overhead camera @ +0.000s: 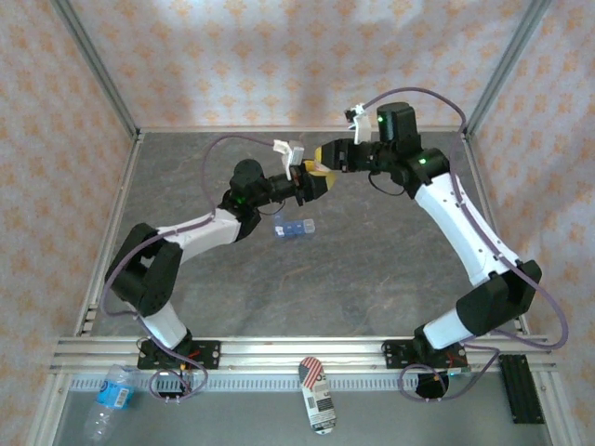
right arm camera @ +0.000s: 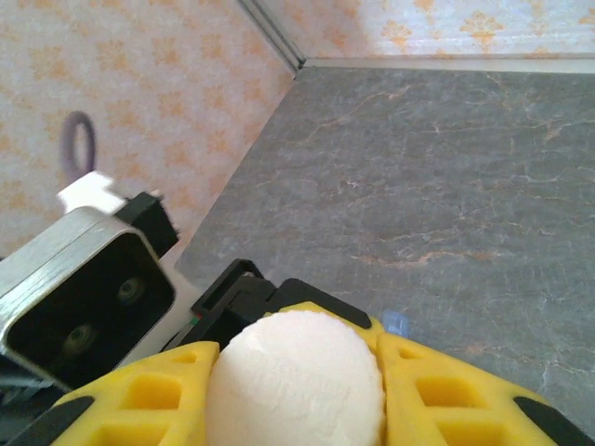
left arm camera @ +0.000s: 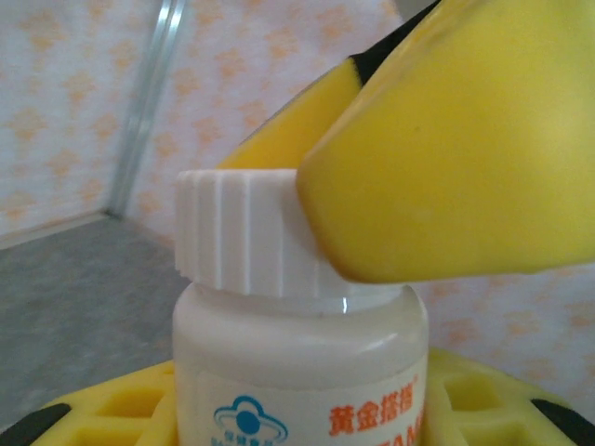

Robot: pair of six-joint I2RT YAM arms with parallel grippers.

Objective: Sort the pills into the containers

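Note:
A small white bottle (left arm camera: 297, 362) with orange print is held above the table's middle, and my left gripper (overhead camera: 310, 183) is shut on its body, yellow fingers (left arm camera: 102, 413) on either side. My right gripper (overhead camera: 327, 158) meets it from the right and is shut on the ribbed white cap (right arm camera: 296, 381), its yellow fingers (right arm camera: 139, 400) pressed against both sides of the cap (left arm camera: 242, 242). The containers (overhead camera: 294, 228), a short translucent blue strip, lie on the grey table just below the two grippers; a blue corner (right arm camera: 397, 322) peeks past my right fingers. The pills are out of view.
Patterned walls and metal frame posts (overhead camera: 102, 74) close in the grey table (overhead camera: 372, 269). In front of the base rail lie a clear water bottle (overhead camera: 110, 400) and a patterned object (overhead camera: 318, 395). The left wrist camera housing (right arm camera: 84, 297) sits close to my right gripper.

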